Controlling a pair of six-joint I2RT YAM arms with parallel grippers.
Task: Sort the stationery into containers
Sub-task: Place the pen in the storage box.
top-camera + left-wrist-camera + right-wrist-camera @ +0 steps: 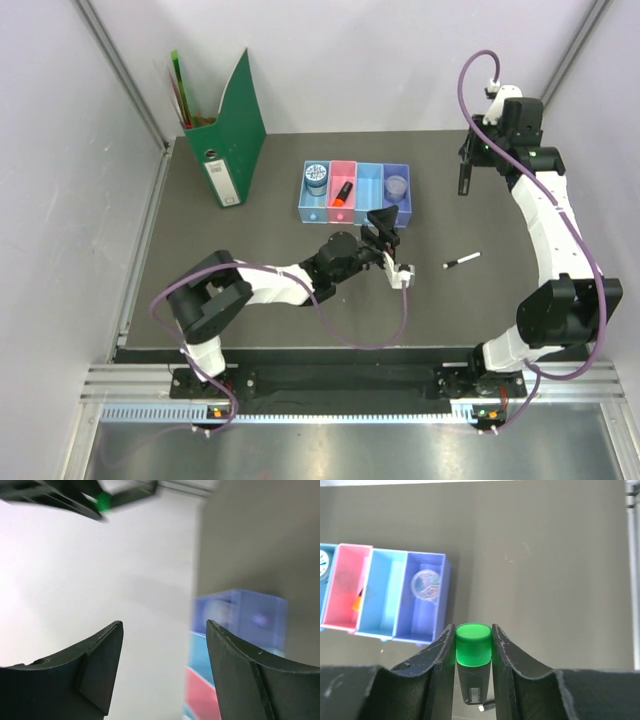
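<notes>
Four containers stand in a row: blue [316, 186], pink [343, 190], light blue [369, 186] and purple [397, 186]. A bluish jar [317, 174] sits in the blue one, and the orange-and-black highlighter [342, 193] lies in the pink one. A clear tub [425, 584] rests in the purple one. My right gripper [473, 626] is shut on the green cap of the black marker [473, 645], held high to the right of the row [465, 176]. My left gripper [162, 625] is open and empty, just in front of the purple tray [386, 226]. A white pen [462, 260] lies on the table.
A tall green file holder [232, 135] with coloured sheets stands at the back left of the dark table [250, 230]. White walls close in both sides. The left arm's cable [345, 335] loops over the near part of the table.
</notes>
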